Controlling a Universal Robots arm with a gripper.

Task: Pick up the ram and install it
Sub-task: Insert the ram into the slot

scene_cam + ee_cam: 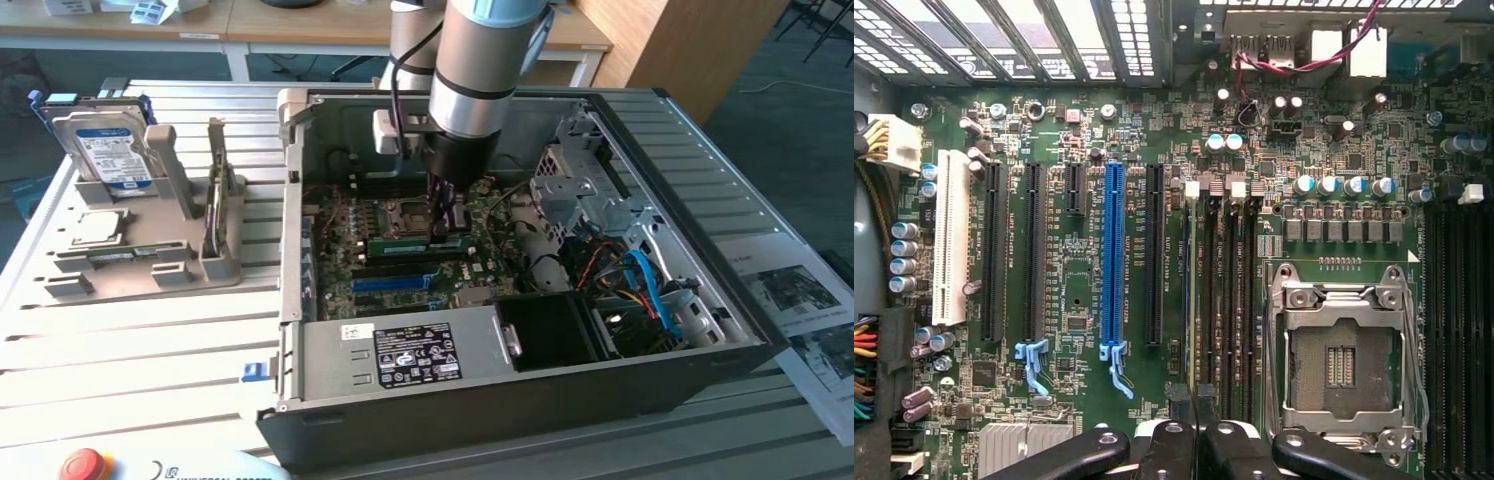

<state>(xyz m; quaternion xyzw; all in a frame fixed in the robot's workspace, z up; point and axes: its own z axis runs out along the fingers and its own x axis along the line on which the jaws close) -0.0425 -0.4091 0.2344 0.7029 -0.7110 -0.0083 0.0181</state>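
Black gripper (1194, 430), pinched narrow on the thin green ram (422, 243), hangs low over the motherboard (1084, 130) inside the open computer case (534, 390). The ram sits at the memory slots just beside the empty CPU socket (1341, 365). Risk: a tilted or off-line stick could jam, or slip from the grip. Counted: two rams, one socket, one hard drive (104, 148), one CPU chip (94, 228), both on the counter (134, 340).
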